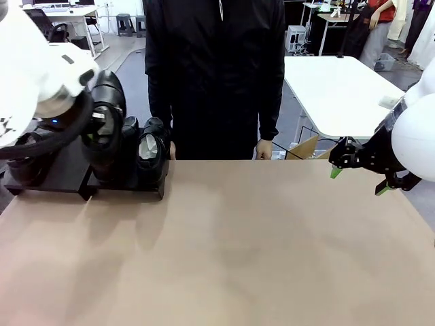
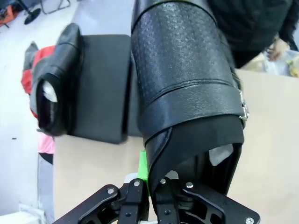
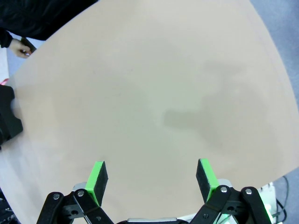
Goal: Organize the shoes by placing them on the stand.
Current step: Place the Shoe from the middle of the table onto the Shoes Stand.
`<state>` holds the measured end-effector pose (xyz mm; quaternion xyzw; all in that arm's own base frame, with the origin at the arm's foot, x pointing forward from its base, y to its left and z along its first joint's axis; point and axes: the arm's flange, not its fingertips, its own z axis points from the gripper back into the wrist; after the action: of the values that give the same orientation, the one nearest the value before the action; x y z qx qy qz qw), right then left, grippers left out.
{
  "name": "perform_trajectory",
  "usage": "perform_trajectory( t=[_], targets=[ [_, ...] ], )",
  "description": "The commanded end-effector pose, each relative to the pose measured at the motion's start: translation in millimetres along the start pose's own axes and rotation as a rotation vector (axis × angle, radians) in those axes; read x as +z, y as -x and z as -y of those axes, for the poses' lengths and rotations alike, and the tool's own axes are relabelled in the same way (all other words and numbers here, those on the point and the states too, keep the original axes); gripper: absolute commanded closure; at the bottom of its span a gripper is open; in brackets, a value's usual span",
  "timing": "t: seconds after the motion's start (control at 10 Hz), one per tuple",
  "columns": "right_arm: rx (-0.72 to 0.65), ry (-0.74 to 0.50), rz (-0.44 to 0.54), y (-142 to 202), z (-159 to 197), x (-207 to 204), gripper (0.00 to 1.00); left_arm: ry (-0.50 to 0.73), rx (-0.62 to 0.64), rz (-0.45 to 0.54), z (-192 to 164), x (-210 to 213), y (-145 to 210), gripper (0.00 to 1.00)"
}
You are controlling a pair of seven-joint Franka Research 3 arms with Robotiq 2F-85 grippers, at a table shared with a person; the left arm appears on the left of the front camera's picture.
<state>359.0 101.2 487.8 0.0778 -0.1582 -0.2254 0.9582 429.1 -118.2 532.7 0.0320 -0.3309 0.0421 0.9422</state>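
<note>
My left gripper (image 2: 152, 182) is shut on the heel rim of a black glossy shoe (image 2: 187, 93), with white paper inside it. It holds this shoe (image 1: 105, 125) over the low black stand (image 1: 61, 178), toe pointing away from the wrist. I cannot tell whether the shoe touches the stand. Another shoe (image 1: 151, 149), stuffed with white paper, rests on the stand's right end, close beside the held one. A third shoe (image 1: 27, 159) lies on the stand's left section (image 2: 103, 88), also seen as the shoe (image 2: 56, 88) in the left wrist view. My right gripper (image 1: 357, 178) hovers open and empty above the table's right edge (image 3: 153, 175).
A person in a black jacket stands at the far side, both hands (image 1: 264, 149) at the table's edge. The tan table top (image 1: 258, 244) stretches wide between the stand and my right arm. A white table (image 1: 340, 88) stands behind on the right. A corner of the stand (image 3: 7, 116) shows at the left edge of the right wrist view.
</note>
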Motion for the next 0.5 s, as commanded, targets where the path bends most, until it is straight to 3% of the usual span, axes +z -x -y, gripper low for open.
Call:
perform_trajectory(
  t=[0.0,0.1,0.4],
  targets=[
    [0.007,-0.013,-0.01,0,0,0,0.0,-0.035,0.018,0.003,-27,-46,-14,1.0],
    [0.007,-0.013,-0.01,0,0,0,0.0,-0.099,0.049,0.03,-47,-66,-22,1.0],
    [0.007,-0.013,-0.01,0,0,0,0.0,-0.098,0.062,-0.003,-93,-90,-38,1.0]
  ],
)
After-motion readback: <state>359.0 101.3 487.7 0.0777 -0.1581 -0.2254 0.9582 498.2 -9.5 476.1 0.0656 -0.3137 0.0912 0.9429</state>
